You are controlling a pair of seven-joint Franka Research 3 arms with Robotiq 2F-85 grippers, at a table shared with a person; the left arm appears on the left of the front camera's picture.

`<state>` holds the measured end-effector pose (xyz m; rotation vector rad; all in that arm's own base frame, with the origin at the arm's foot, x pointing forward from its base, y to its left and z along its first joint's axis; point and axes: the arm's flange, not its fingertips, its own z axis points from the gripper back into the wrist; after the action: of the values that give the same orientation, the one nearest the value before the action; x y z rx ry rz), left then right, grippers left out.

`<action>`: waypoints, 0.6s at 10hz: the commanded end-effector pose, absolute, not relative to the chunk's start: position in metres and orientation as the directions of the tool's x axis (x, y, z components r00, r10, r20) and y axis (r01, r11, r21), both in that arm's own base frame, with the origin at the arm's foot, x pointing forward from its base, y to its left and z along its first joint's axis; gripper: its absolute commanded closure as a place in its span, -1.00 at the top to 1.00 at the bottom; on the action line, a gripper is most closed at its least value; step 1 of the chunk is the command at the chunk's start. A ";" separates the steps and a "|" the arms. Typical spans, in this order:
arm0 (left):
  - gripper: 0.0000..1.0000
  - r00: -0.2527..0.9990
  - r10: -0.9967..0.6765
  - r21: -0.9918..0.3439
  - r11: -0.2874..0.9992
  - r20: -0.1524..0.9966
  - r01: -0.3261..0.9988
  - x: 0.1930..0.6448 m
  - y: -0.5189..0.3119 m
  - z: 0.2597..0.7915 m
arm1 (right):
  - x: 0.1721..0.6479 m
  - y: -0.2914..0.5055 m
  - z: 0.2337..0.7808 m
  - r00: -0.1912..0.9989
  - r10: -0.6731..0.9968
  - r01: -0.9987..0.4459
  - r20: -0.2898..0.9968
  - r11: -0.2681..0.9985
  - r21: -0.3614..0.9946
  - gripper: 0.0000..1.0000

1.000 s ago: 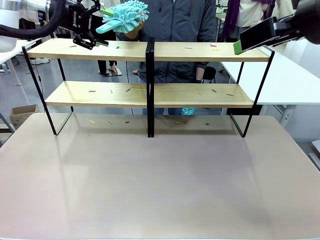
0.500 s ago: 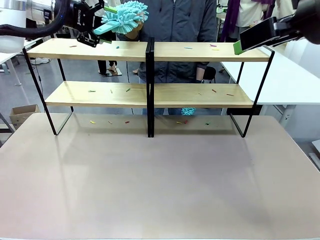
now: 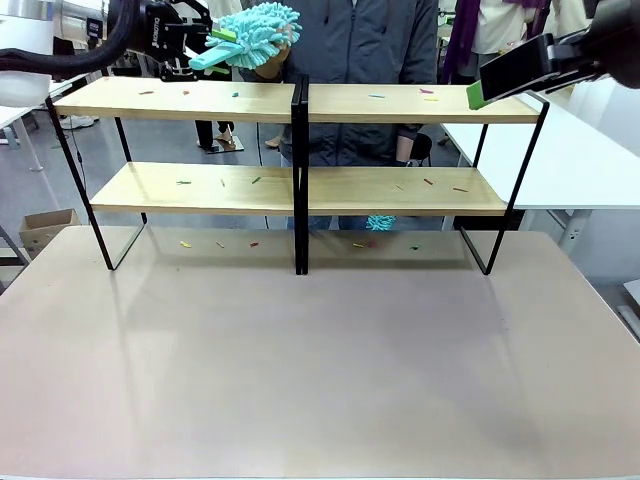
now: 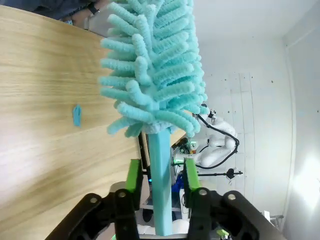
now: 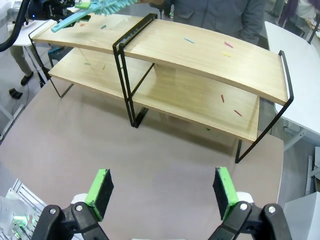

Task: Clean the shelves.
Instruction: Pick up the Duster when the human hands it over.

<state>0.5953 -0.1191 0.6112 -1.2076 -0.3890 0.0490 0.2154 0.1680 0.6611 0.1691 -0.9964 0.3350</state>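
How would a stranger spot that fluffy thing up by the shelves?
Find the wooden shelves across the table. Above their top-left board, the left tool grips a duster by its flat handle. Its shaggy turquoise head sets it apart from the tiny coloured scraps nearby.

You have one wide two-tier rack of light wooden boards on a thin black frame (image 3: 330, 192): four boards, two sections. One fluffy turquoise duster (image 3: 258, 22). One turquoise tuft (image 3: 377, 222) behind the lower board, kind unclear. You can count small coloured scraps (image 3: 376, 96) at about three per board. Two grippers: left gripper (image 4: 161, 172), right gripper (image 5: 162, 187).
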 end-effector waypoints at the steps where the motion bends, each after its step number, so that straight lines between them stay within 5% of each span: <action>1: -0.84 0.924 0.246 -0.920 0.336 0.292 0.201 0.587 -0.122 0.606 | 0.215 0.168 0.661 0.498 0.198 -0.354 0.844 0.935 -0.011 1.00; 2: -1.00 0.923 0.248 -0.919 0.339 0.293 0.201 0.587 -0.122 0.606 | 0.215 0.168 0.661 0.498 0.198 -0.354 0.844 0.935 -0.011 1.00; 6: -1.00 0.914 0.199 -0.907 0.312 0.353 0.282 0.571 -0.116 0.616 | 0.215 0.168 0.661 0.498 0.198 -0.354 0.844 0.935 -0.011 1.00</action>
<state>0.5890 -0.1235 0.6122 -1.2184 -0.4092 -0.0103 0.2154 0.1681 0.6610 0.1691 -0.9963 0.3350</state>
